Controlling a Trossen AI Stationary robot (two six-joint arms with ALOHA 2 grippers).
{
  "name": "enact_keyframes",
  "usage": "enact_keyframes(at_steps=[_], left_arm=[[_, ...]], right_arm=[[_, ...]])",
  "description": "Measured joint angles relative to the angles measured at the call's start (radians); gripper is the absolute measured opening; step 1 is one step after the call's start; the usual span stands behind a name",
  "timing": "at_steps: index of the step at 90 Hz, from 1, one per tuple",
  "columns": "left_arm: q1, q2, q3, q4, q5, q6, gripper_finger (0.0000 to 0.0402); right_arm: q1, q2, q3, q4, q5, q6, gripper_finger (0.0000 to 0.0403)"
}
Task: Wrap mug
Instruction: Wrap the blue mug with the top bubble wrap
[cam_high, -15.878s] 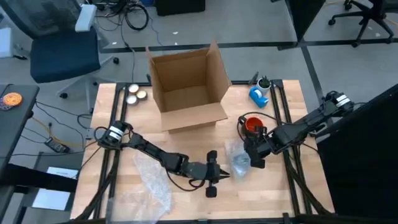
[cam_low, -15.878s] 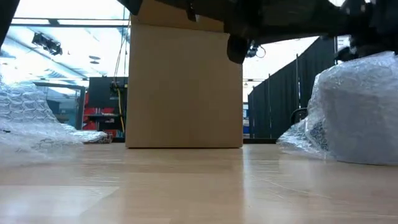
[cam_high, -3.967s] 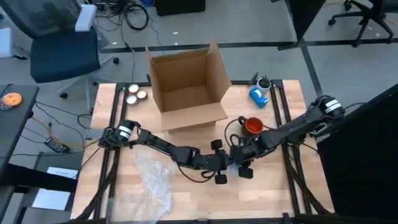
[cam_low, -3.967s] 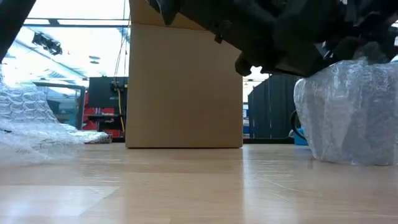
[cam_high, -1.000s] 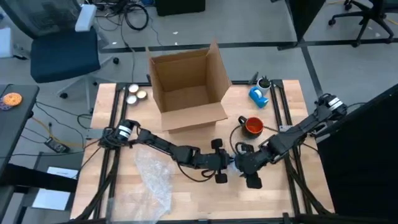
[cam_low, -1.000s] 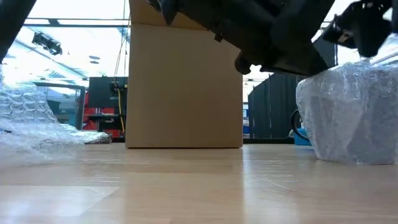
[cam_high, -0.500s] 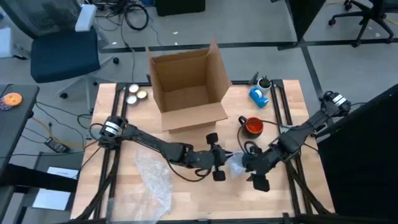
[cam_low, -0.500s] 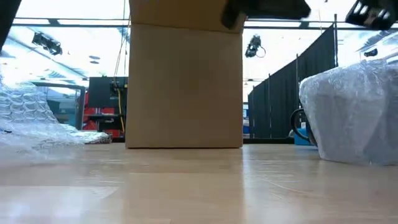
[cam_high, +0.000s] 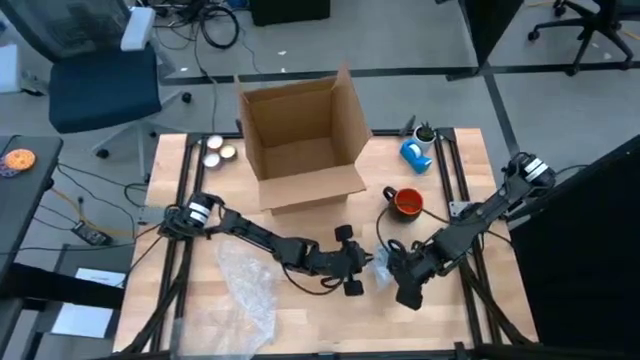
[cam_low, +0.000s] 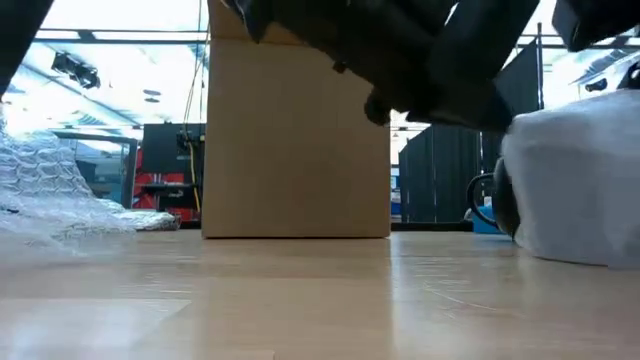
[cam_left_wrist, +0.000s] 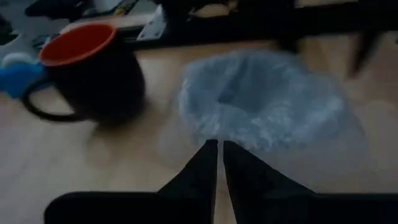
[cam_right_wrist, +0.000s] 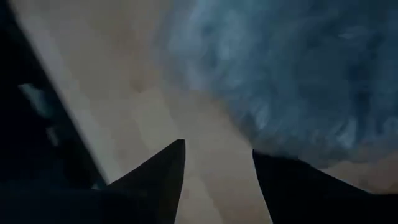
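Bubble-wrapped mug (cam_high: 381, 268) sits on the counter (cam_high: 300, 315) near the front, between my two grippers. Left gripper (cam_left_wrist: 216, 163) points at the bundle, jaws nearly closed, holding nothing. Right gripper (cam_right_wrist: 217, 163) stands just beside the bundle, jaws parted, empty. Unwrapped black mug (cam_high: 406, 203) stands beyond, by the cardboard box (cam_high: 300, 135)

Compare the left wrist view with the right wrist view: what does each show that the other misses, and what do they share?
Only the left wrist view shows the black mug with the orange inside and the left end effector, fingers nearly together. Only the right wrist view shows the right end effector, fingers apart and holding nothing. Both show the bubble-wrapped bundle resting on the wooden table.
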Motion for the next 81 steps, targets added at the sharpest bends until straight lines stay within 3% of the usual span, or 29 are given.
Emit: enact_keyframes(at_steps=[28,51,68,81], left_arm=[[-0.069,0.0,0.0,-0.021,0.01,0.045,0.0015],[-0.086,-0.019,0.0,-0.071,-0.091,0.092,0.0015],[0.011,-0.026,0.002,-0.173,-0.089,-0.023,0.0015],[0.1,0.018,0.001,-0.069,0.023,-0.021,0.0015]], right_arm=[[-0.077,-0.002,0.0,-0.285,0.133,-0.1,0.0166],[-0.091,-0.002,0.052,-0.398,0.088,-0.14,0.0166],[-0.028,-0.002,0.092,-0.309,-0.039,0.002,0.0166],[0.032,0.0,0.064,-0.125,0.038,0.162,0.0166]])
